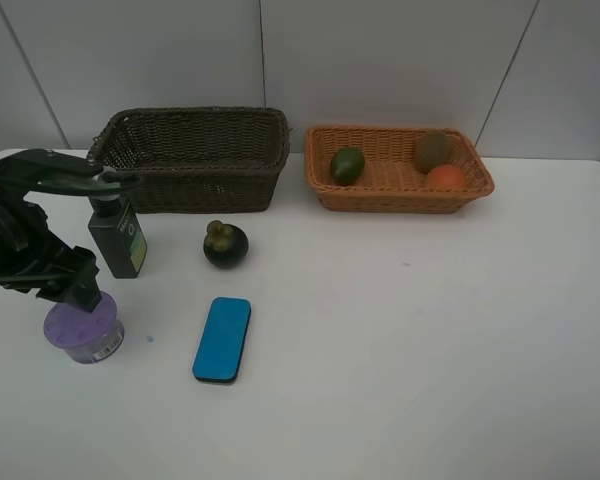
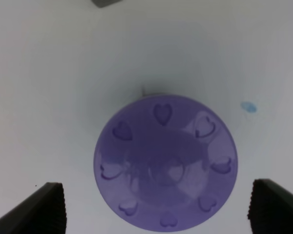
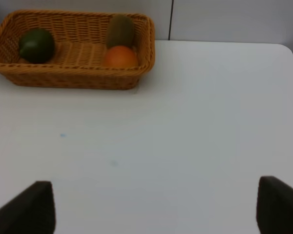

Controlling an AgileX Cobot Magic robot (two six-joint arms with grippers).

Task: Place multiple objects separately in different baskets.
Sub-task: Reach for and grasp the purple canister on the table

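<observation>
My left gripper (image 1: 73, 297) hangs open right above the purple-lidded tub (image 1: 85, 332), its dark fingers (image 2: 46, 207) standing either side of the heart-embossed lid (image 2: 165, 161) without touching it. A dark green bottle (image 1: 117, 237) stands upright just behind the tub. The dark mangosteen (image 1: 225, 244) and the blue eraser (image 1: 222, 339) lie on the table. The orange-tan basket (image 1: 398, 190) holds the green oval fruit (image 1: 347, 165), kiwi (image 1: 433, 151) and orange (image 1: 446, 178). The dark brown basket (image 1: 195, 185) shows nothing inside. My right gripper (image 3: 156, 207) is open over bare table, facing the orange-tan basket (image 3: 73, 78).
Both baskets sit along the back of the white table (image 1: 430, 330), near the wall. The left arm's black link reaches over the bottle's top. A small blue speck (image 1: 150, 339) marks the table beside the tub.
</observation>
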